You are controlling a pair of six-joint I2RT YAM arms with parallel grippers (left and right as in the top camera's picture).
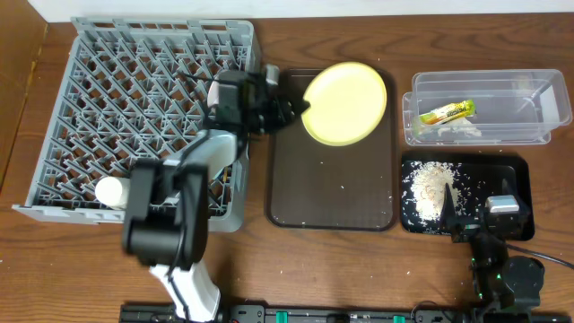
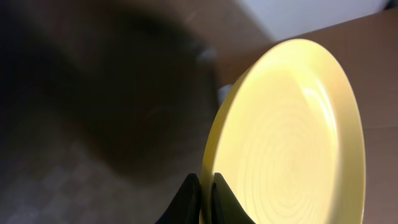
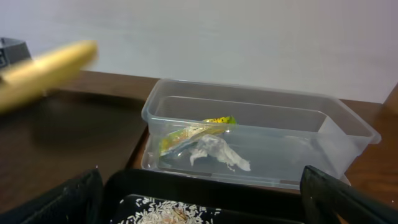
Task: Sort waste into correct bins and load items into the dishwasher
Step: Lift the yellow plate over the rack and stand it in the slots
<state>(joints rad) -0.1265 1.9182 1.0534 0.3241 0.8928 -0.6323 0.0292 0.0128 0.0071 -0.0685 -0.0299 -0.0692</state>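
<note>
fingers of the right gripper (image 3: 202,196) stand wide apart over the black tray (image 1: 507,175) (whitish crumbs (image 1: 430,188) lie in it). farther back, the left gripper (image 2: 204,199) is clamped on the yellow plate (image 2: 292,137) at its rim, holding it tilted over the brown serving tray (image 1: 332,193), beside the dish rack (image 1: 134,90). stiff, glossy, probably slippery and breakable: a firm rim hold suits it.

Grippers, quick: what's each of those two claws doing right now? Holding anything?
Left gripper: closed on the rim of the yellow plate.
Right gripper: open, holding nothing.
</note>
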